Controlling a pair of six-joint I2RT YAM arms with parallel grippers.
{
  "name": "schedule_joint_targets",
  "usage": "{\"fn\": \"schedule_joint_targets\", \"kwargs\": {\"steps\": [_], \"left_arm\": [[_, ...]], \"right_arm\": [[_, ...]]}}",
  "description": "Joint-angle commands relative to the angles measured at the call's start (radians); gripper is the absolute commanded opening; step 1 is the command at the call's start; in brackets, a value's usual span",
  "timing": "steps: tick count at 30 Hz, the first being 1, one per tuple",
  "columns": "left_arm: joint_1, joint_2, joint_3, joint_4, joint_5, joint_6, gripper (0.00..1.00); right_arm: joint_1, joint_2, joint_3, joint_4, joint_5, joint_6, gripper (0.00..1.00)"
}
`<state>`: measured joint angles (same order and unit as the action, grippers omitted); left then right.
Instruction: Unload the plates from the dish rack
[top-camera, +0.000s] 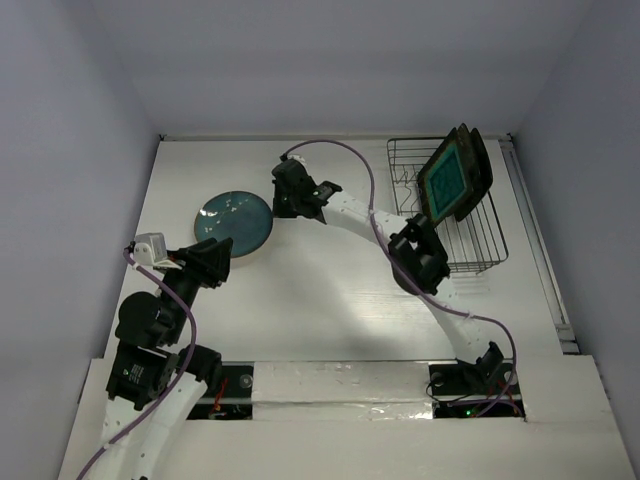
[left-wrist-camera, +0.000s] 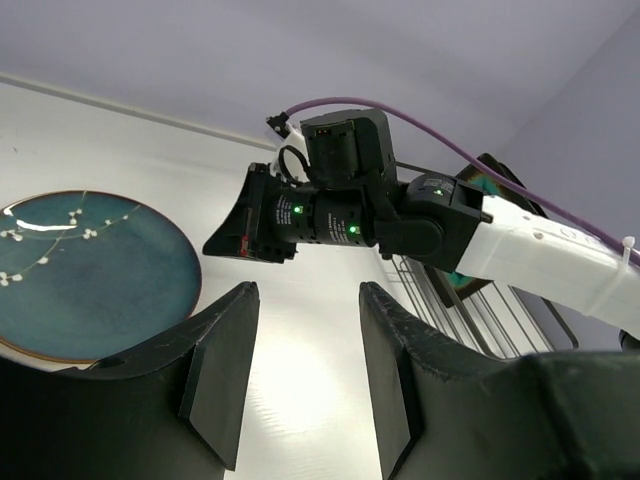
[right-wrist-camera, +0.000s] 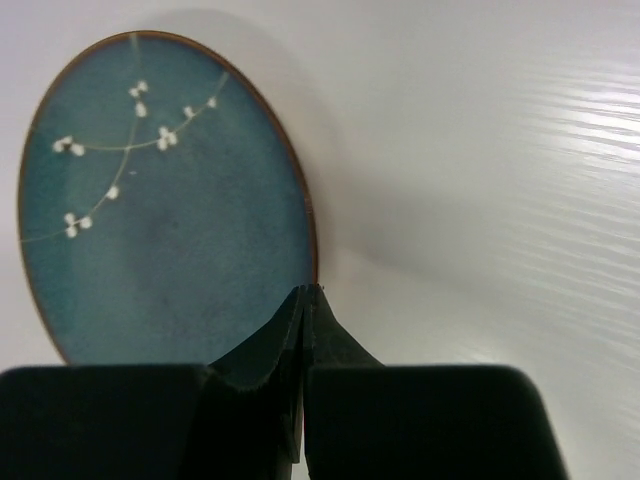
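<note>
Nearest to you, the left gripper (left-wrist-camera: 305, 295) hangs over the near left part of the white worktop (top-camera: 330, 300). Its fingers are spread wide with nothing between them, and it points toward the round teal plate (top-camera: 235, 220). It sits just beside that plate's near edge, and you cannot tell from the overhead view whether it touches.

The round teal plate lies flat on the worktop, left of centre and well apart from the dish rack. It is out of the rack. Its face is up, showing thin branch lines with small white blossoms and a brown rim.

Just past it, your right arm reaches across from the right side. The right gripper (right-wrist-camera: 303, 300) has its fingers pressed together, with nothing visible between them. Its tip sits right at the plate's rim on the side facing the rack. The wrist view does not settle whether the tip rests on the rim or hangs just above it.

Farthest away, at the far right corner, stands the black wire dish rack (top-camera: 480, 245). Square plates stand on edge in it, leaning. A square teal plate (top-camera: 448, 180) faces front, with darker ones (top-camera: 480, 160) stacked close behind it.
</note>
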<state>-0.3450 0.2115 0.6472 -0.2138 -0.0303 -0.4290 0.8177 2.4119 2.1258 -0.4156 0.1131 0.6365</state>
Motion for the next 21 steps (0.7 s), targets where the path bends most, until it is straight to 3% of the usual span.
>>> {"fn": "schedule_joint_targets", "kwargs": {"steps": [1,5,7,10,14,16,18,21], "left_arm": [[0.003,-0.014,-0.006,0.051,0.012,0.003,0.42],[0.003,-0.011,-0.009,0.053,0.015,0.003,0.42],[0.003,-0.011,-0.008,0.053,0.017,0.003,0.42],[0.003,-0.009,-0.008,0.053,0.017,0.003,0.42],[0.003,-0.006,-0.009,0.05,0.018,0.006,0.42],[0.003,-0.007,-0.008,0.054,0.026,0.006,0.42],[0.003,-0.011,-0.009,0.056,0.026,0.006,0.42],[0.003,-0.008,-0.011,0.059,0.026,0.006,0.42]], "right_arm": [[0.028,0.006,0.063,-0.002,-0.021,0.005,0.0],[0.028,-0.078,0.001,-0.023,0.083,-0.04,0.0],[0.017,-0.155,-0.11,0.007,0.141,-0.057,0.0],[-0.002,-0.388,-0.314,0.112,0.22,-0.115,0.0],[-0.058,-0.719,-0.539,0.114,0.385,-0.224,0.0],[-0.157,-0.916,-0.675,0.109,0.361,-0.242,0.09],[-0.237,-1.06,-0.74,0.058,0.275,-0.264,0.28],[-0.346,-1.16,-0.829,-0.006,0.321,-0.313,0.5]]}}
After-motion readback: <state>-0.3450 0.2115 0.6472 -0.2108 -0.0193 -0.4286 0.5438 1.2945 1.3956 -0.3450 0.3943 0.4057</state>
